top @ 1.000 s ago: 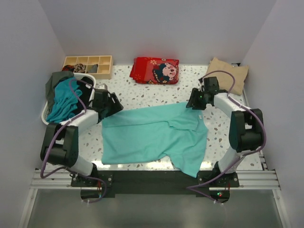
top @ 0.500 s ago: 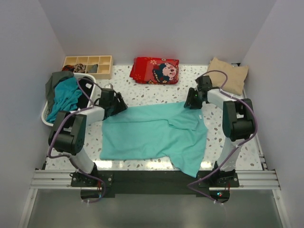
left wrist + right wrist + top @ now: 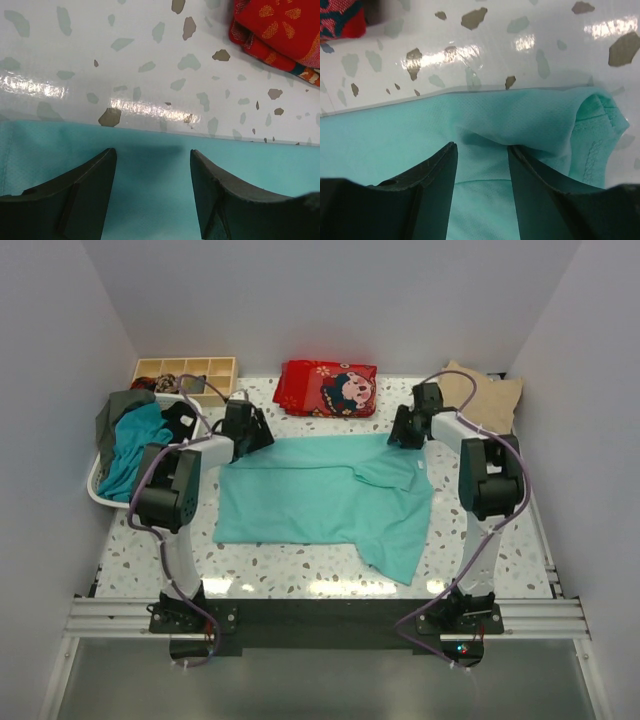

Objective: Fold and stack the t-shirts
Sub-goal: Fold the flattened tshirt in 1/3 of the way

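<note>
The turquoise shirt (image 3: 320,500) lay spread on the speckled desk (image 3: 300,570), its body mostly flat but the right side doubled over in a loose flap, so it read as laid out for smoothing rather than folded yet. Both arms reached to its far edge, one at each corner — a sensible hold for squaring that edge. The left claw (image 3: 255,428) stood spread over the hem, the cloth flat between its fingers (image 3: 75,200) and apparently not pinched. The right claw (image 3: 400,430) straddled a raised ridge of fabric near the sleeve; its fingers (image 3: 420,200) were apart, but I could not tell whether they truly gripped it. More shirts (image 3: 135,445) waited heaped in the white basket (image 3: 98,492) at the left, and a beige cushion (image 3: 480,395) sat at the far right.
</note>
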